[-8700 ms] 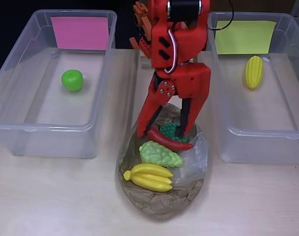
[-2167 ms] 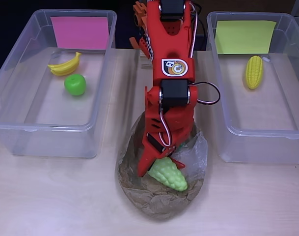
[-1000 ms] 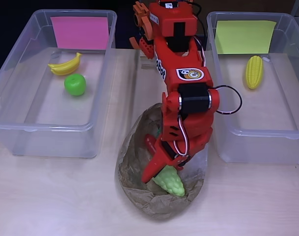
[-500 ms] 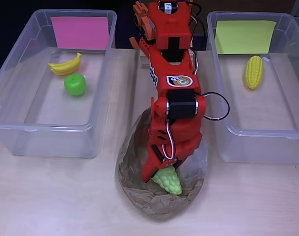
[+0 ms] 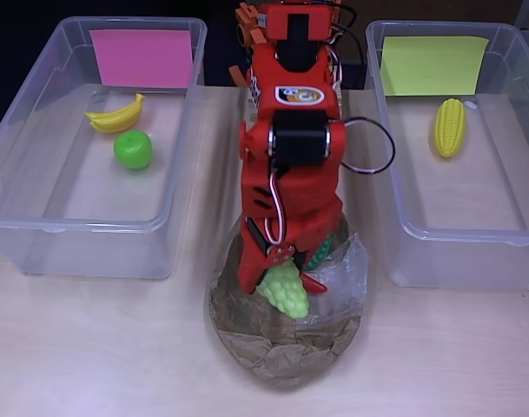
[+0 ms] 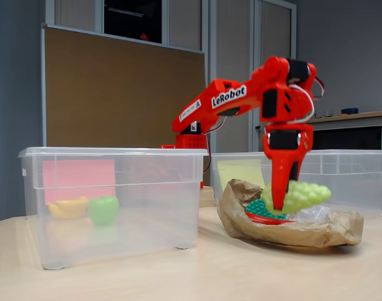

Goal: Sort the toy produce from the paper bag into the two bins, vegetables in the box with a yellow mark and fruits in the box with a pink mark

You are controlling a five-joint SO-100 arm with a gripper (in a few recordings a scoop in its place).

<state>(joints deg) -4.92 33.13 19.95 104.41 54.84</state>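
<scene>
- Grapes (image 5: pixel 284 291): one light-green bunch, clamped in the gripper (image 5: pixel 277 276), held in the bag (image 5: pixel 286 347) in the fixed view (image 6: pixel 302 194).
- Pink-mark bin (image 5: pixel 38 130), left in the overhead view: one banana (image 5: pixel 116 115), one green apple (image 5: pixel 132 149).
- Bag, centre: one green piece (image 6: pixel 261 209) and one red piece (image 6: pixel 266 219) besides the grapes.
- Yellow-mark bin (image 5: pixel 507 156), right: one corn (image 5: pixel 449 127).
- Gripper: fingers closed around the grapes, pointing down.

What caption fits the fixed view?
Red gripper grips green grapes in the paper bag.
</scene>
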